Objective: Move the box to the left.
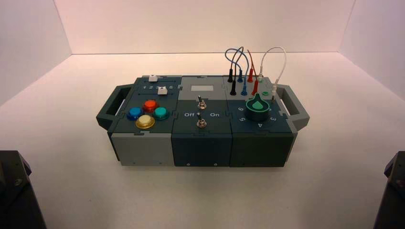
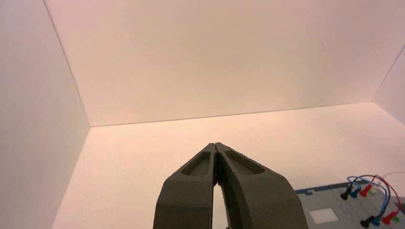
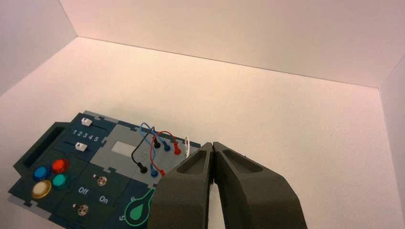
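Both end effectors (image 2: 217,146) (image 3: 213,144) closed, parked

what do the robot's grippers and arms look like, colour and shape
The left gripper and right gripper match: dark grey-olive matte fingers, broad at the base, tapering to tips, each with a long recessed groove. No markings or cables show. From above, the arms appear only as black blocks.

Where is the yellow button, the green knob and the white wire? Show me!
yellow button (image 1: 145,122), high view, on its round cap.
green knob (image 1: 257,106), high view, on its pointer top.
white wire (image 1: 282,56), high view, on the top of its loop.
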### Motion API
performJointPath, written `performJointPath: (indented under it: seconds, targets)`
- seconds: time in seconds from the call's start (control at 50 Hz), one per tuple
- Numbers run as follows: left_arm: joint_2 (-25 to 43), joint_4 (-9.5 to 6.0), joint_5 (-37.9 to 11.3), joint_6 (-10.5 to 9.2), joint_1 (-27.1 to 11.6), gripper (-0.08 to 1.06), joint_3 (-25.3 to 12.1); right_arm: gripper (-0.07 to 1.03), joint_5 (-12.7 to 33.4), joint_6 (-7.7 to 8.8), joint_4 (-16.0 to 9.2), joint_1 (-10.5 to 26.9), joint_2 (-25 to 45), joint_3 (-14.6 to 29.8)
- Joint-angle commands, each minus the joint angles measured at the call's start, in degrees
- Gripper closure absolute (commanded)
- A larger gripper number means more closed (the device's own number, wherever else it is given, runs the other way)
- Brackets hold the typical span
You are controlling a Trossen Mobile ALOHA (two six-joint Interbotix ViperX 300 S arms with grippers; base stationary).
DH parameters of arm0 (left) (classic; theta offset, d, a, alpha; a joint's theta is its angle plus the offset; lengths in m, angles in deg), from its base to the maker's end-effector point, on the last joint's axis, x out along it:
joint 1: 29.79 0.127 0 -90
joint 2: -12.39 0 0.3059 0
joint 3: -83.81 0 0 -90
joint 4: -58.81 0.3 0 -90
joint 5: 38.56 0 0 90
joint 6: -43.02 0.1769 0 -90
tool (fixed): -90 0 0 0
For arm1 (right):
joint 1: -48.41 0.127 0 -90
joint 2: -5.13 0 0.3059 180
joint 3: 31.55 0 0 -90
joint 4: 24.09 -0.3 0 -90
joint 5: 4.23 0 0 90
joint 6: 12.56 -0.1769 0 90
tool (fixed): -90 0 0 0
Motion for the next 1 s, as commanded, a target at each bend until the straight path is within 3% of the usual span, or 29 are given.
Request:
performJointPath:
  seconds: [0.02,0.14,0.4,0.54,1.0]
  targets:
    - [2.3,0.09,-1.8,0.09,0.2,1.01,-2.5,0.99,0.5,-0.53,-0.2,-0.3,0.9,1.1]
    - [3.4,0.09,-5.6,0.09,0.2,1.01,-4.2,0.99,2.9,-0.70,0.1,-0.4,1.7,1.7]
    - [9.4,-1.32,-14.6,0.00,-1.0,1.01,-7.6,0.99,6.8,-0.88,0.0,-6.2,6.7,3.3]
    - [13.4,-1.23,-18.3,0.44,-2.4,1.01,-9.7,0.99,7.6,-0.88,-0.2,-8.6,10.2,3.9]
    - [22.1,-1.67,-20.5,0.18,-11.7,1.01,-9.9,0.99,12.0,-1.41,-0.5,-9.6,29.5,6.4]
